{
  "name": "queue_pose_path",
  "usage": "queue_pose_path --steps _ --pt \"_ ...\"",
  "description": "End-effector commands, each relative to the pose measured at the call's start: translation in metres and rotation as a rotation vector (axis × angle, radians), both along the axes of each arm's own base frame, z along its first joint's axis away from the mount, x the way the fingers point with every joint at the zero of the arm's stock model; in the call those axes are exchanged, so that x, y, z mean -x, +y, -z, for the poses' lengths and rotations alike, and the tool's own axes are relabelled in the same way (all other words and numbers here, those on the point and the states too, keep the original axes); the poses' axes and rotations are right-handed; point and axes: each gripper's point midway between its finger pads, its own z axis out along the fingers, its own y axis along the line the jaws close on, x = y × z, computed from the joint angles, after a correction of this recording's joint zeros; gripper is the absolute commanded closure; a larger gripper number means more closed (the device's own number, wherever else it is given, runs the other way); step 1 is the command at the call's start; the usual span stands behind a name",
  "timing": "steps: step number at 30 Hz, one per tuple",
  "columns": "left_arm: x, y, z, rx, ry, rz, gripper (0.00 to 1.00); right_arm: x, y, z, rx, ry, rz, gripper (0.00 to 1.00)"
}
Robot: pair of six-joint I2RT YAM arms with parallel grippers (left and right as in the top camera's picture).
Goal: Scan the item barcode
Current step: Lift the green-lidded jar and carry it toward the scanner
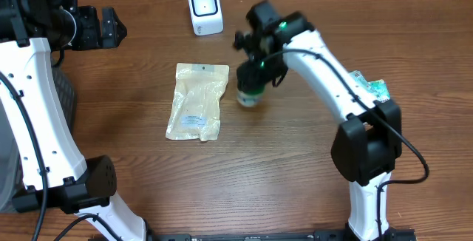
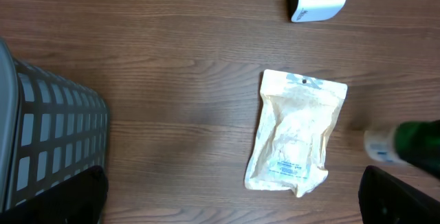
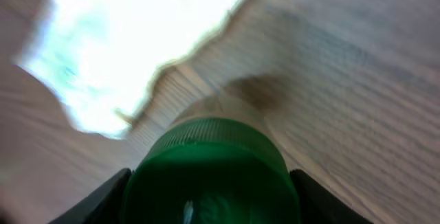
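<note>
Right wrist view: the right end effector [image 3: 210, 198] is clamped on the small, upright, green-capped plastic bottle [image 3: 210, 165] in the air above the wooden tabletop [image 1: 281, 189]. The pale sealed pouch lies just beyond. The left end effector [image 1: 118, 28] gapes wide, farther off.

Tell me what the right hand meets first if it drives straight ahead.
The table, as the green-capped bottle is already held between the fingers of the right hand.
</note>
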Motion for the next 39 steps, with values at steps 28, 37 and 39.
queue_pose_path --steps 28,37,39 --pt "-0.001 0.0 0.002 -0.009 0.007 0.013 0.0 0.001 -0.001 -0.18 -0.977 -0.09 -0.279 0.68" --pt "-0.001 0.0 0.002 -0.009 0.007 0.013 0.01 -0.019 0.008 -0.117 -0.537 -0.181 -0.241 0.72" --pt "-0.001 0.0 0.002 -0.009 0.007 0.014 0.0 -0.03 0.011 -0.106 -0.429 -0.231 -0.219 0.73"
